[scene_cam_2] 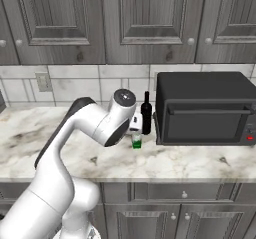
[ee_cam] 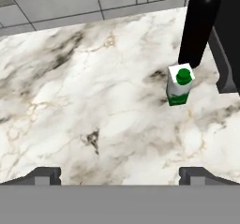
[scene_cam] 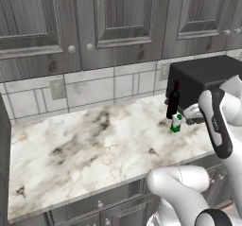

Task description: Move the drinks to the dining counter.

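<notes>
We see a white stone counter [scene_cam: 85, 149] with dark streaks. Behind it is a wall of pale tiles [scene_cam: 94, 90] with a small wall plug [scene_cam: 57, 89]. Grey wooden cupboards [scene_cam_2: 145, 20] hang above. More grey drawers [scene_cam_2: 185, 195] sit below. A black oven box [scene_cam_2: 205, 108] stands on the counter.

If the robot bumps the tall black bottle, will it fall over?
Probably, yes. The black bottle stands tall and slim on a narrow base, so a high nudge could tip it. It would likely hit the little green carton close beside it. Its rounded body might then roll on the counter.
</notes>
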Controlling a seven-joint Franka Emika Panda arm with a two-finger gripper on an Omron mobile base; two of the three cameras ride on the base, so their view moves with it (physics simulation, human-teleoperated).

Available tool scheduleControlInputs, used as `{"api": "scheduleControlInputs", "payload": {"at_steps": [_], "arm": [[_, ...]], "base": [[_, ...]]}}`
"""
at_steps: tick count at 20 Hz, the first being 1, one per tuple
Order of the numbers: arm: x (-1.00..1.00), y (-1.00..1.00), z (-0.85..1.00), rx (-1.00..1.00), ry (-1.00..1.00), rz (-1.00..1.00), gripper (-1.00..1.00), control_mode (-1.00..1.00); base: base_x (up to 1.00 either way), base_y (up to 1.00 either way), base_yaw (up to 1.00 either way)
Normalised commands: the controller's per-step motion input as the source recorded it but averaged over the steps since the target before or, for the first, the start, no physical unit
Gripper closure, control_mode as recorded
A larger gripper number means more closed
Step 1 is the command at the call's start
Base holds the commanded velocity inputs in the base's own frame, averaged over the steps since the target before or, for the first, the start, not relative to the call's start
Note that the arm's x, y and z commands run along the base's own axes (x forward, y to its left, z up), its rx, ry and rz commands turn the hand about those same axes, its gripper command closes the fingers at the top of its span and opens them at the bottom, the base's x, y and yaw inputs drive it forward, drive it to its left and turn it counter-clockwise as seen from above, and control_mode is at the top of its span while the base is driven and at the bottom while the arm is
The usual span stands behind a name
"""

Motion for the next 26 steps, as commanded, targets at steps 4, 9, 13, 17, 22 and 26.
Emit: {"api": "scheduleControlInputs", "payload": {"at_steps": [4, 9, 13, 17, 22, 26], "arm": [[0.27, 0.08, -0.38, 0.0, 0.0, -0.09, -1.0, -1.0], [0.29, 0.0, -0.29, 0.0, -0.03, -0.06, -1.0, -1.0], [0.41, 0.0, -0.31, -0.02, 0.0, -0.05, -1.0, -1.0], [0.49, -0.12, -0.25, -0.08, 0.02, -0.03, -1.0, -1.0], [0.46, -0.32, -0.16, -0.08, 0.07, -0.01, -1.0, -1.0], [0.43, -0.35, -0.11, -0.04, 0.06, 0.0, -1.0, -1.0]], "base": [[0.0, 0.0, 0.0], [0.0, 0.0, 0.0], [0.0, 0.0, 0.0], [0.0, 0.0, 0.0], [0.0, 0.0, 0.0], [0.0, 0.0, 0.0]]}}
